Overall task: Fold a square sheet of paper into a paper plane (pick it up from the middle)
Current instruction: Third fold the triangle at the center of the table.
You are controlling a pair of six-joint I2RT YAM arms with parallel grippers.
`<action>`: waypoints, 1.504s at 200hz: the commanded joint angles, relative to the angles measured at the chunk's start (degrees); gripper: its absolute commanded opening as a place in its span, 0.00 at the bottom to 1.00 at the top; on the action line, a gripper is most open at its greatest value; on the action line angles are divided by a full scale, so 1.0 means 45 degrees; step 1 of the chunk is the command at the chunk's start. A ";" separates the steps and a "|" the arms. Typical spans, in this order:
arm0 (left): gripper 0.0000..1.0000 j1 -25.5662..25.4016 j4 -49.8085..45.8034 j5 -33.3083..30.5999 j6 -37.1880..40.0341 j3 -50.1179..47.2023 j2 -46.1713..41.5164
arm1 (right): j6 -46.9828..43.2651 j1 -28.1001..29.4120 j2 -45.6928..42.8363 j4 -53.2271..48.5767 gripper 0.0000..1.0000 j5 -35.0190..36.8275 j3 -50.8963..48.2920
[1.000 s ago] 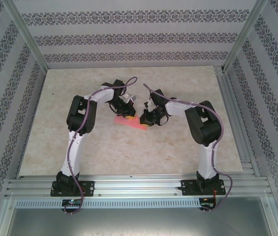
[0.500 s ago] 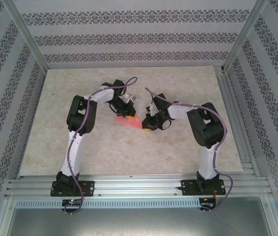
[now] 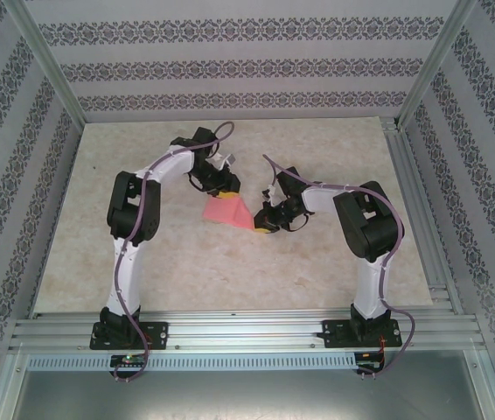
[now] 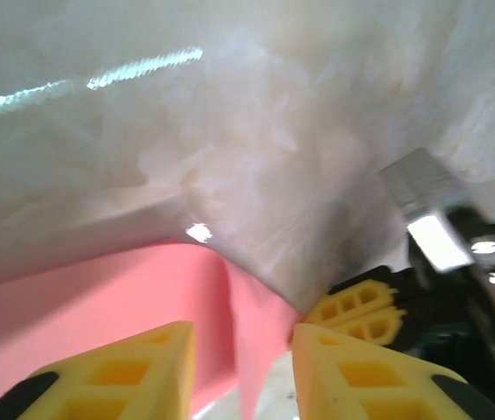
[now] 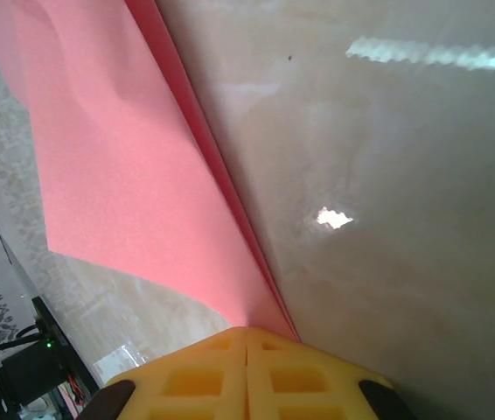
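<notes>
The pink-red sheet of paper lies folded at the table's middle, with a crease and two layers along its edge. My right gripper is shut on the sheet's right corner, yellow fingertips pressed together over it. My left gripper hovers just behind the sheet's far edge, its yellow fingers apart. A raised pink fold shows below and between them, and I cannot tell whether it touches them. The right gripper's fingers appear just beyond the sheet in the left wrist view.
The beige marbled tabletop is bounded by aluminium frame posts and patterned walls. A metal rail carrying both arm bases runs along the near edge.
My left gripper has opened, let go of the sheet and drawn back toward the far side, its arm swinging left. The right gripper has stayed shut on the paper's corner.
</notes>
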 commanded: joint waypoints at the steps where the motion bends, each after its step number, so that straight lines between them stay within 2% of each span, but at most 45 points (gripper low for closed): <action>1: 0.23 0.0024 0.2149 0.0611 -0.1798 -0.0974 -0.1248 | 0.0062 -0.0086 0.0765 0.0124 0.08 0.1053 -0.0344; 23: 0.15 -0.0418 0.3272 0.1327 -0.2868 -0.1462 -0.1524 | 0.0174 -0.0091 0.0781 0.0256 0.08 0.1069 -0.0376; 39: 0.11 -0.0687 0.3446 0.0821 -0.3402 -0.1678 -0.1483 | 0.0266 -0.0090 0.0778 0.0379 0.08 0.1094 -0.0413; 60: 0.06 -0.0821 0.4843 0.0477 -0.4710 -0.2864 -0.1403 | 0.0356 -0.0101 0.0802 0.0463 0.08 0.1075 -0.0415; 85: 0.07 -0.0987 0.6663 0.0654 -0.5780 -0.4067 -0.1406 | 0.0453 -0.0080 0.0764 0.0535 0.08 0.1102 -0.0414; 122: 0.10 -0.1260 0.7170 0.0761 -0.5841 -0.4185 -0.1313 | 0.0435 -0.0071 0.0821 0.0464 0.07 0.1109 -0.0346; 201: 0.11 -0.1454 0.6426 0.0541 -0.5351 -0.4057 -0.0850 | 0.0464 -0.0067 0.0900 0.0496 0.07 0.1188 -0.0375; 234: 0.12 -0.1472 0.5386 -0.0532 -0.4696 -0.3628 -0.0384 | 0.0442 -0.0072 0.0878 0.0442 0.07 0.1251 -0.0348; 301: 0.11 -0.1460 0.4886 -0.1911 -0.4153 -0.3540 0.0052 | 0.0396 -0.0070 0.0880 0.0249 0.07 0.1395 -0.0330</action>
